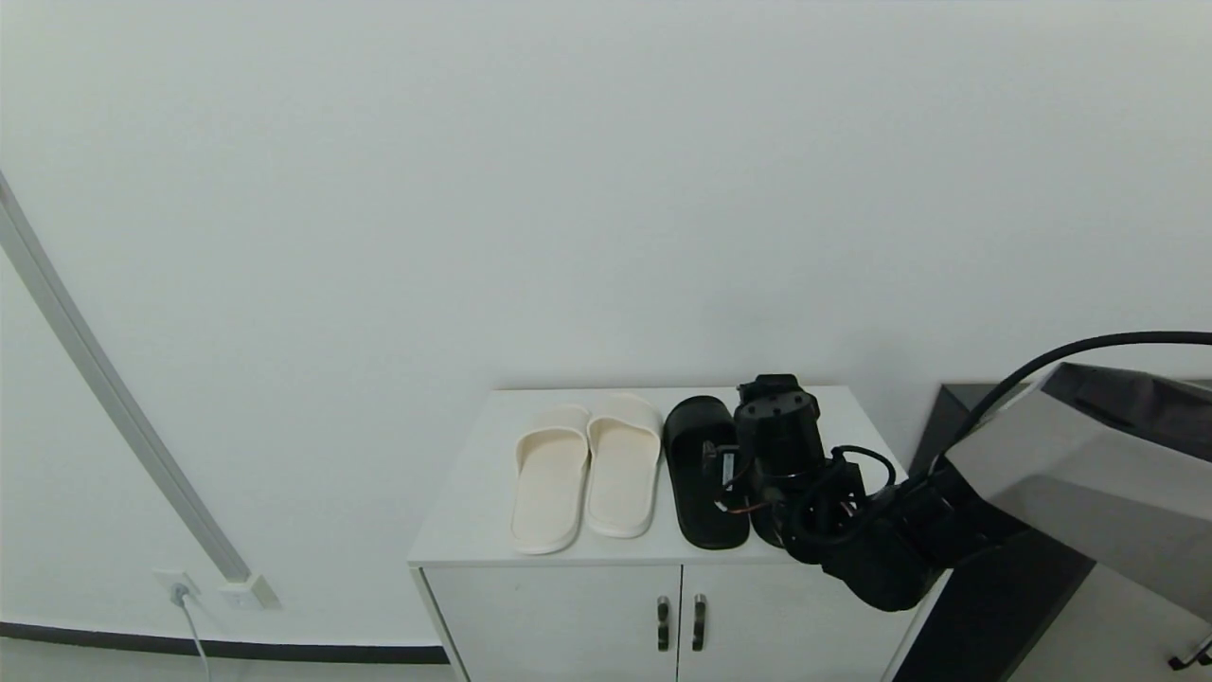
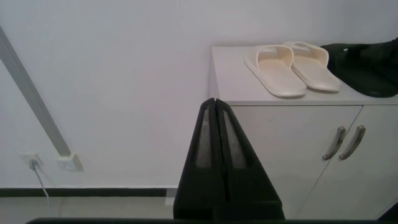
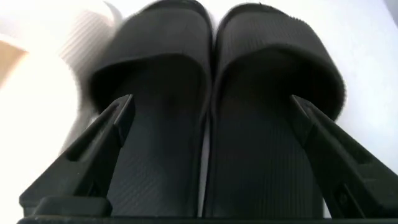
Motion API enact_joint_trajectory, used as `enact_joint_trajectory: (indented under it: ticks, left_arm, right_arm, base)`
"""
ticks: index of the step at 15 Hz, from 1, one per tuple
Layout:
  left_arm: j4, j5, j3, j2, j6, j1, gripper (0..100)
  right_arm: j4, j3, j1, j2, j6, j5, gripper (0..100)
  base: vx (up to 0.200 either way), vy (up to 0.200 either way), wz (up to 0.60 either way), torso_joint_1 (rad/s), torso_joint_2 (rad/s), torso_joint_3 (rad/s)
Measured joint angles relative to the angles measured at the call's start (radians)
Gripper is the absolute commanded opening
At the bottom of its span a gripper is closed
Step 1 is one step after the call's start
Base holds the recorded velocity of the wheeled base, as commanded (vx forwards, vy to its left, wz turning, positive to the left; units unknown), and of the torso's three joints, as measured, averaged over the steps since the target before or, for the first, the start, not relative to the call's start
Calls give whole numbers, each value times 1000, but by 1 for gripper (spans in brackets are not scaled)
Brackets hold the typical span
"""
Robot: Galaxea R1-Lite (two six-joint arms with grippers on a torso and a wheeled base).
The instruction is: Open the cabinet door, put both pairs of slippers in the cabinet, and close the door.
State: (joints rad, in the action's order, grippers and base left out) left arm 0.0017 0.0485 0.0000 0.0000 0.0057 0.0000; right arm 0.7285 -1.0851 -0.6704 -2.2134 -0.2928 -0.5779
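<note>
A white cabinet stands against the wall with both doors shut, their handles side by side. On top lie a pair of cream slippers and, to their right, a pair of black slippers. My right gripper is open just above the black slippers, one finger outside each shoe; its wrist covers the right black slipper. My left gripper is shut on nothing, high and off to the cabinet's left, where the cream slippers and door handles show.
A grey conduit slants down the wall to a socket with a cable, left of the cabinet. A dark panel stands right of the cabinet. Floor space lies open in front of the cabinet's left side.
</note>
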Motion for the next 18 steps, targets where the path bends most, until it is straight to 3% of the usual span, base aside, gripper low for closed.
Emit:
enact_joint_trajectory:
  ticks: [7,8,18]
  left_arm:
    - [0,0,0,0,0,0,0]
    - [0,0,0,0,0,0,0]
    - [0,0,0,0,-3,0,0]
  right_arm:
    - [-30,-184,54,-138,7,-1,100]
    - [-33,-207,57,-152,9,-2,0]
    - [-29,-208,60,-155,50,-3,0]
  base:
    - [0,0,0,0,0,0]
    - [0,0,0,0,0,0]
    - [0,0,0,0,0,0]
